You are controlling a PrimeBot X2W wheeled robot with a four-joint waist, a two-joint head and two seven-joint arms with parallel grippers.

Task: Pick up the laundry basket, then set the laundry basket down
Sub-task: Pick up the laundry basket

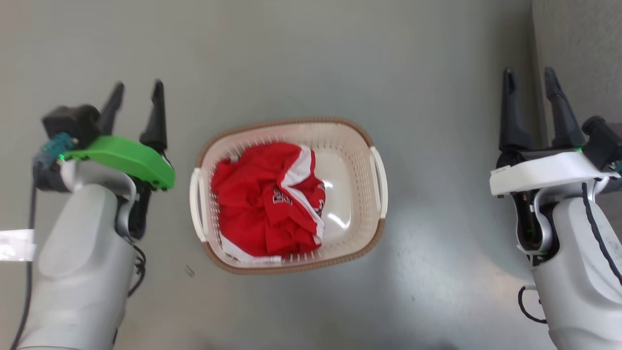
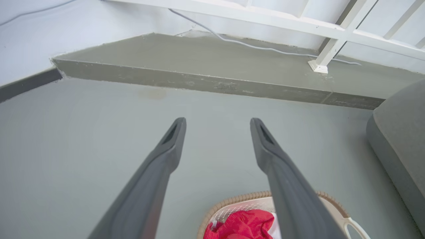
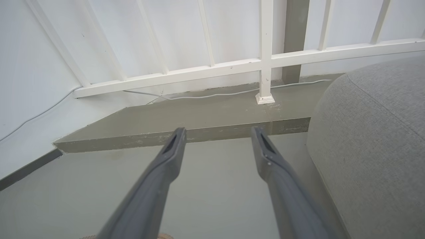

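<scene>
The laundry basket stands on the grey floor at the centre of the head view, cream with perforated walls, a brown rim and a white handle on each side. A crumpled red and white garment lies inside it. My left gripper hovers open to the basket's left, apart from it and holding nothing. My right gripper is open far off to the basket's right, also with nothing in it. In the left wrist view the basket's rim and the red garment peek in at the bottom, beneath the open left gripper.
A grey upholstered seat stands close on the right, beside my right gripper. Ahead, a raised grey step runs along the wall under a white railing, with a white cable on it. A white strip lies at the left edge.
</scene>
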